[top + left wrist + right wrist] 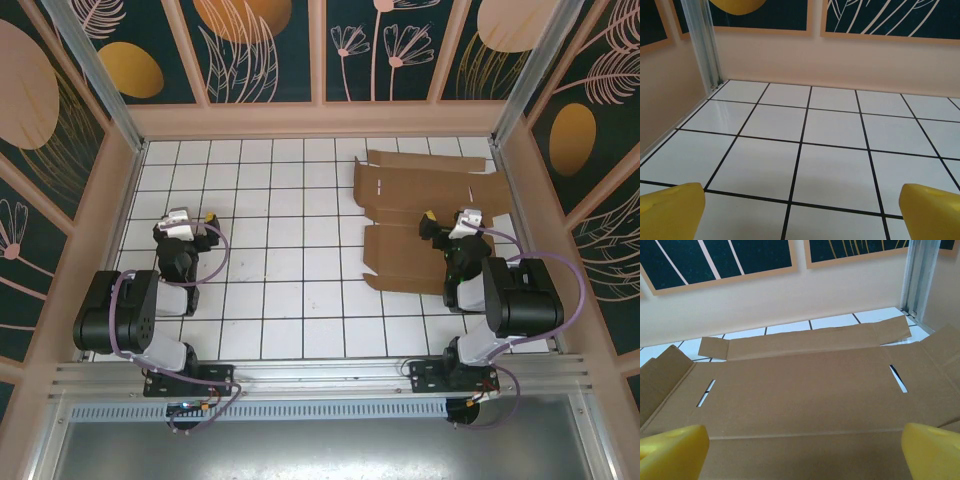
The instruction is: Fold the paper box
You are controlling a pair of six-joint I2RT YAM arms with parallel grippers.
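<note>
The paper box is a flat brown cardboard sheet with flaps, creases and two slots, lying on the right half of the tiled floor near the back right corner. My right gripper hovers over the sheet's near part, open, with nothing between its yellow fingertips. In the right wrist view the paper box spreads under the right gripper, a crease running across just ahead. My left gripper stands open over bare tiles on the left, well apart from the sheet. In its own view the left gripper holds nothing.
Peach walls with dark flower panels enclose the white tiled floor on three sides. Aluminium posts stand at the back left corner and back right corner. A metal rail carries both arm bases at the near edge.
</note>
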